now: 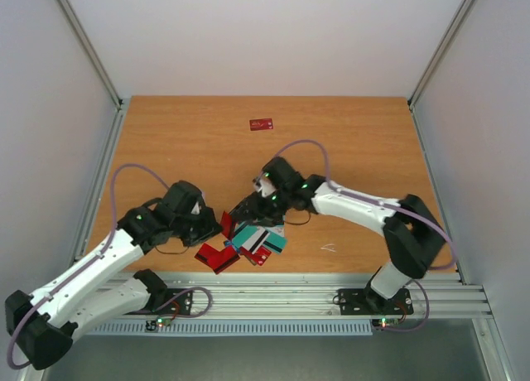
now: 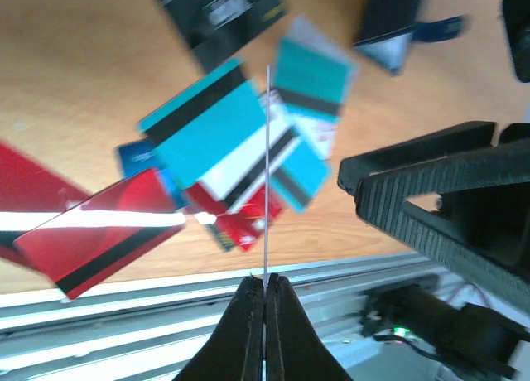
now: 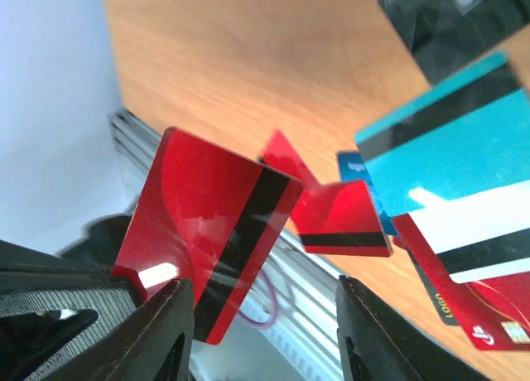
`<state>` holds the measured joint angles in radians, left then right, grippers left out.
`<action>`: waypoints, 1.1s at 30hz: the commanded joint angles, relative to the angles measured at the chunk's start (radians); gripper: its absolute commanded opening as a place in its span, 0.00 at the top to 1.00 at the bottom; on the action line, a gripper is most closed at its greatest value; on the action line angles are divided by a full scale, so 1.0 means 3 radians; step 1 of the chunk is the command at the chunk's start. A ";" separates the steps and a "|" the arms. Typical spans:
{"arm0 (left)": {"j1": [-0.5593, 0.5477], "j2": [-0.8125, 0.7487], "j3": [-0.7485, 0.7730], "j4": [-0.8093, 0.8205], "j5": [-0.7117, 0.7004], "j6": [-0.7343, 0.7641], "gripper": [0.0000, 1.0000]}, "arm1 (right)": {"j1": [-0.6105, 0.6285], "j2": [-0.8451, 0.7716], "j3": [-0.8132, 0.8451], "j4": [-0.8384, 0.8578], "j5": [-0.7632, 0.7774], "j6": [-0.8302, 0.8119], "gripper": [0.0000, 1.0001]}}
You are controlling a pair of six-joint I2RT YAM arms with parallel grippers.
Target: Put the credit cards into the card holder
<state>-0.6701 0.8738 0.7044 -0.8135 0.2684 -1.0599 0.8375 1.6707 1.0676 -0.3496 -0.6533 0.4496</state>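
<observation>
Within the left gripper (image 2: 265, 283), a red card (image 2: 267, 166) shows edge-on.

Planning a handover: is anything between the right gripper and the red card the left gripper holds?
Nothing visible. The red card, pinched by the left gripper, stands ahead of the open right gripper, beside one finger.

Credit cards (image 1: 258, 240) at table's (image 1: 348, 141) near edge

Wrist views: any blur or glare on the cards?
Left wrist: card pile soft, dark card worst; glare band across the red card; the edge-on card in the left gripper reads as a thin line. Right wrist: near red striped card fairly sharp with a small hotspot, teal card behind softer.
</observation>
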 commanded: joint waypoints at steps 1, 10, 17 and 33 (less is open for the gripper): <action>0.0036 0.0040 0.0596 -0.0139 -0.0173 0.0157 1.00 | -0.0340 -0.0504 0.0087 -0.0355 0.0042 -0.0070 0.47; 0.0158 0.0594 0.1370 0.0650 0.0127 0.0080 1.00 | -0.1133 -0.1046 0.0078 -0.0134 -0.0516 0.0225 0.29; 0.0193 0.1034 0.1715 0.1217 0.0347 -0.0251 1.00 | -0.1336 -0.0977 0.0123 0.0750 -0.0813 0.0883 0.29; 0.0209 0.1378 0.1768 0.1827 0.0414 -0.0581 1.00 | -0.1538 -0.0602 0.0524 0.1397 -0.1142 0.1278 0.80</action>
<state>-0.6052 1.2675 1.2118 -0.3500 0.3775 -1.2098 0.3817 1.4826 1.1664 0.0139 -0.9489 0.8158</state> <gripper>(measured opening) 0.021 0.235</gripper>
